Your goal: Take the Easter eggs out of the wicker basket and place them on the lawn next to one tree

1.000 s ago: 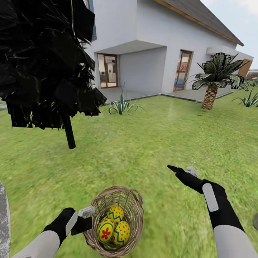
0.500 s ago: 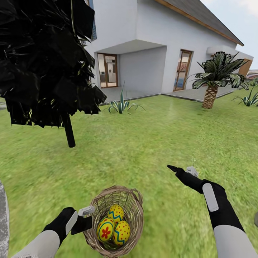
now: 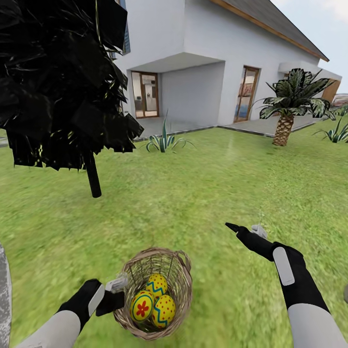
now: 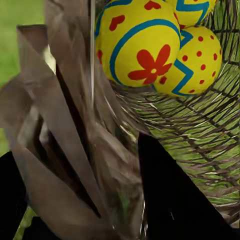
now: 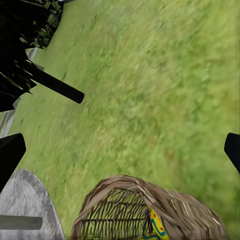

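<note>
The wicker basket point(image 3: 180, 285) hangs low at the front, above the lawn point(image 3: 193, 193). My left gripper point(image 3: 118, 291) is shut on its left rim. Three yellow Easter eggs lie inside it: a flower egg point(image 3: 141, 307), a zigzag egg point(image 3: 157, 285) and a dotted egg point(image 3: 165, 311). The left wrist view looks past the woven wall point(image 4: 200, 130) at the flower egg point(image 4: 140, 47) and the dotted egg point(image 4: 197, 60). My right gripper point(image 3: 245, 228) is open and holds nothing, out to the basket's right. Its wrist view shows the basket point(image 5: 135, 202) below it.
A tree with black foliage and a thin dark trunk point(image 3: 93, 179) stands ahead on the left. A small palm point(image 3: 282, 130) and the white house point(image 3: 203, 72) are far ahead. A pale grey mottled shape point(image 3: 4, 290) sits at the left edge; I cannot tell what it is.
The basket has risen a little in my left gripper, so more of its bottom shows. The right arm has not moved.
</note>
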Available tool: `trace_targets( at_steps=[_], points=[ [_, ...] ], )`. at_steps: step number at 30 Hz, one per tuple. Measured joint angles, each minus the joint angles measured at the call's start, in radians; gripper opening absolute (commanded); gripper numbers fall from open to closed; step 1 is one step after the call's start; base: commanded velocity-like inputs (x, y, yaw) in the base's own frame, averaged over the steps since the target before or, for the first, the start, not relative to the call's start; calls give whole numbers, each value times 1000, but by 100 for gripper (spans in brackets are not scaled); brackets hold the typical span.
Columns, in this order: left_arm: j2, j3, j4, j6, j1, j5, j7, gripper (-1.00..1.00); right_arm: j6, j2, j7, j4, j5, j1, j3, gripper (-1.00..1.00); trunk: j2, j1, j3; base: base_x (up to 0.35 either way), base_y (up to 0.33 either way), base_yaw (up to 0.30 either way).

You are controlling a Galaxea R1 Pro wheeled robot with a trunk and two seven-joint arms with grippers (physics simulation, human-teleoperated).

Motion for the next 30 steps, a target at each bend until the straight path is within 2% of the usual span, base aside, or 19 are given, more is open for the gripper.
trace_targets(
  at_steps=[13,18,22,27,29,30],
  points=[
    [2,1,6,-2,-1,0,-2,100,-1,0,0,0,0,0,0,100,0,0,0,0,0,0],
    [2,3,6,-1,-1,1,-10,100,-2,0,-1,0,4,0,2,100,35,-19,16,0,0,0],
    [9,2,4,0,-1,0,-86,100,-3,1,-2,0,5,0,3,100,63,-34,28,0,0,0],
    [14,2,-26,22,-1,1,-129,100,-4,2,-4,0,7,0,3,100,98,-54,44,0,0,0],
    [21,2,-50,53,-1,2,-215,100,-4,2,-5,1,7,0,3,100,112,-61,50,0,0,0],
    [40,2,-69,65,-1,1,-285,100,-4,2,-6,1,7,0,4,100,119,-65,53,0,0,0]
  ],
)
